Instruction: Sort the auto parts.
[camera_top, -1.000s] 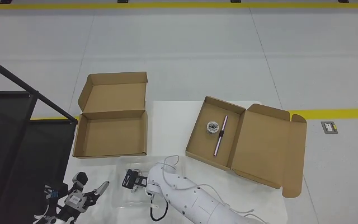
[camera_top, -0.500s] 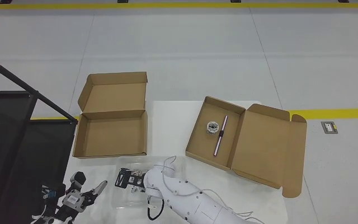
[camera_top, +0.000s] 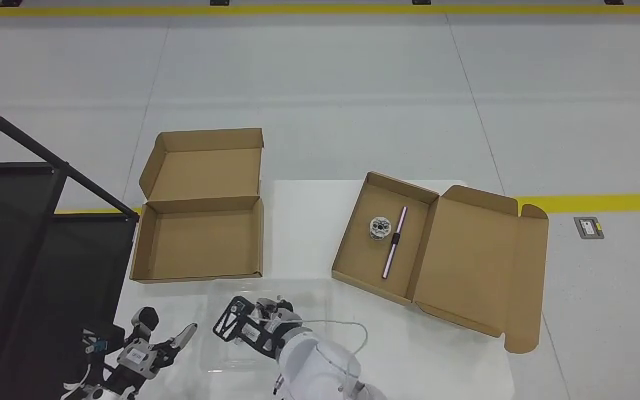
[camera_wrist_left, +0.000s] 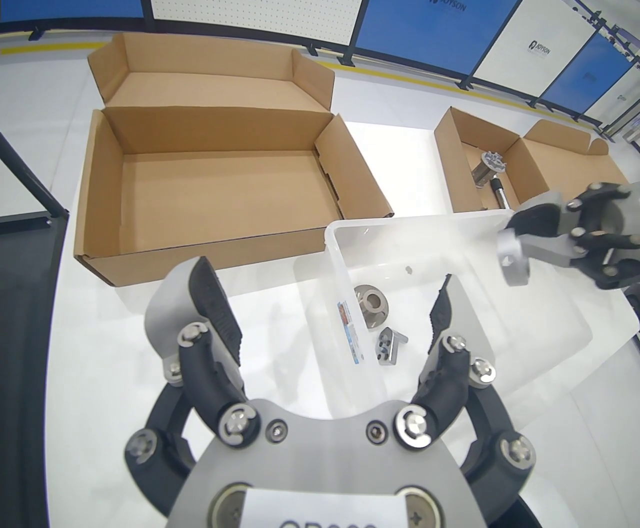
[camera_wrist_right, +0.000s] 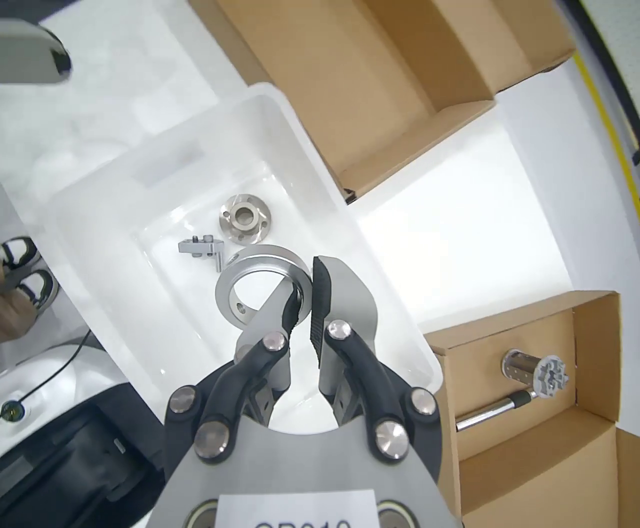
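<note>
My right gripper (camera_wrist_right: 305, 295) has its fingers clamped on the ring (camera_wrist_right: 262, 257), one finger inside the band and the other against its outer face. The ring hangs over the bin (camera_wrist_right: 307, 155), above the floor of it. Two more parts lie on that floor: a flange (camera_wrist_right: 245, 217) and, just beside it, a small bracket (camera_wrist_right: 202, 247). They are close together but I can't tell if they touch.

My left gripper (camera_wrist_left: 323, 272) hovers with its fingers wide apart, off the end of the bin that faces the left side of the table (camera_top: 300, 230).

Beyond the bin, the left box (camera_top: 200, 245) sits open with its lid folded back. The right box (camera_top: 365, 250) is well apart from it, also open, and holds a short cylinder (camera_top: 379, 228) and a thin rod (camera_top: 396, 242) lying just beside it.
</note>
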